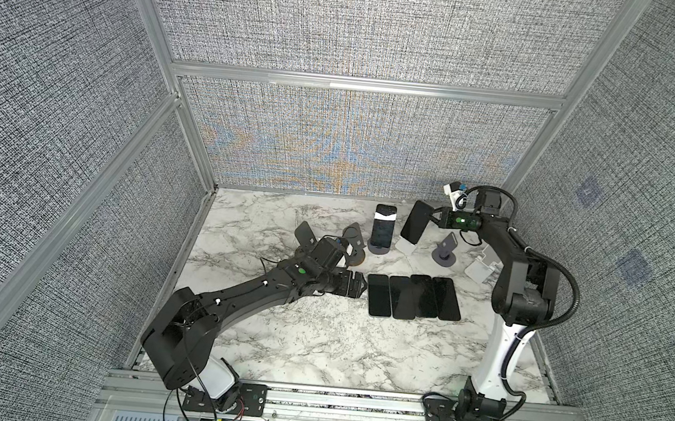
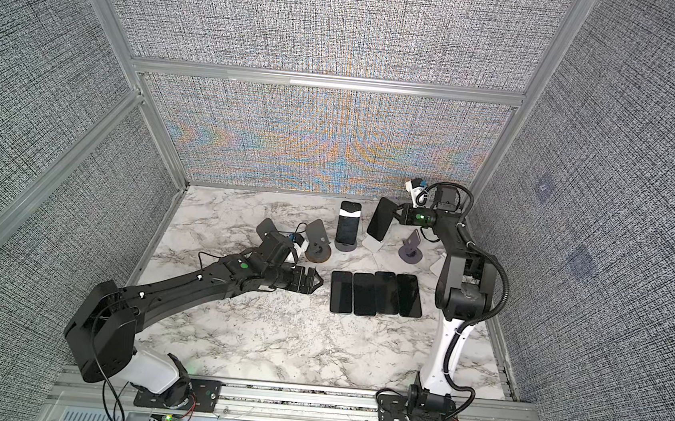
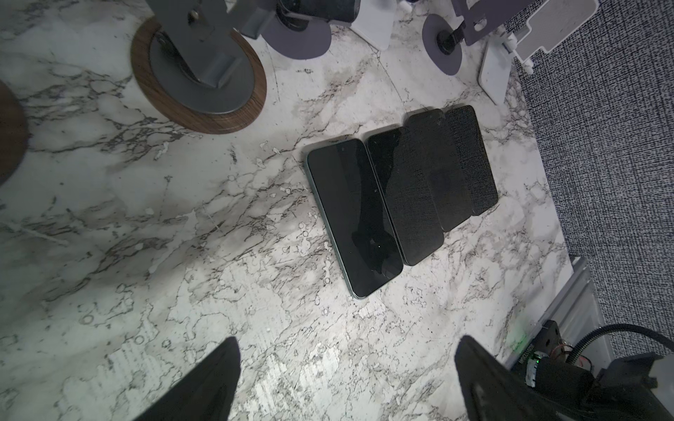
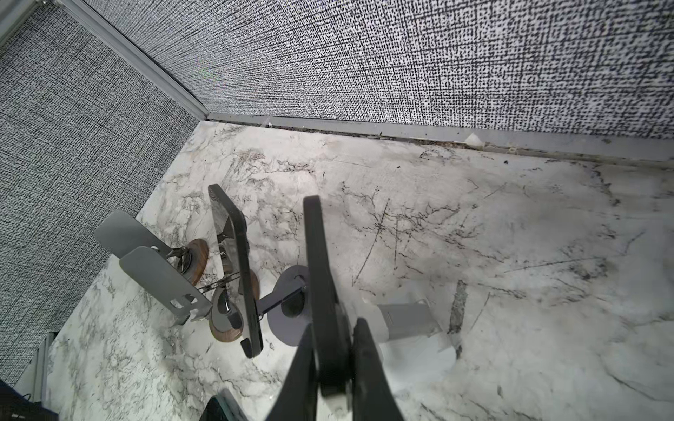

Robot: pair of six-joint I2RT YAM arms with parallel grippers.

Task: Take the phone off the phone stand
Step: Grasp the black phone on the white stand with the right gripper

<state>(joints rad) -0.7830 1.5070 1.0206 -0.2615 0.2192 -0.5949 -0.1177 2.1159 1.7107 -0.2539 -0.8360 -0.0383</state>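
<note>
Flat phones (image 1: 401,298) (four abreast) before grey stand (image 1: 444,252)

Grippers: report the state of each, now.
Left gripper: jaws open, holding nothing.
Right gripper: jaws closed on the phone at the white stand.

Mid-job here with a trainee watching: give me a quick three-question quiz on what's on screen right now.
1. True or false: the right gripper is shut on a phone.
2. How many phones make up the flat row on the table?
3. The left gripper is: A) open and empty, B) shut on a phone, C) lifting a stand.
Key: 1 true; 2 four; 3 A.
</note>
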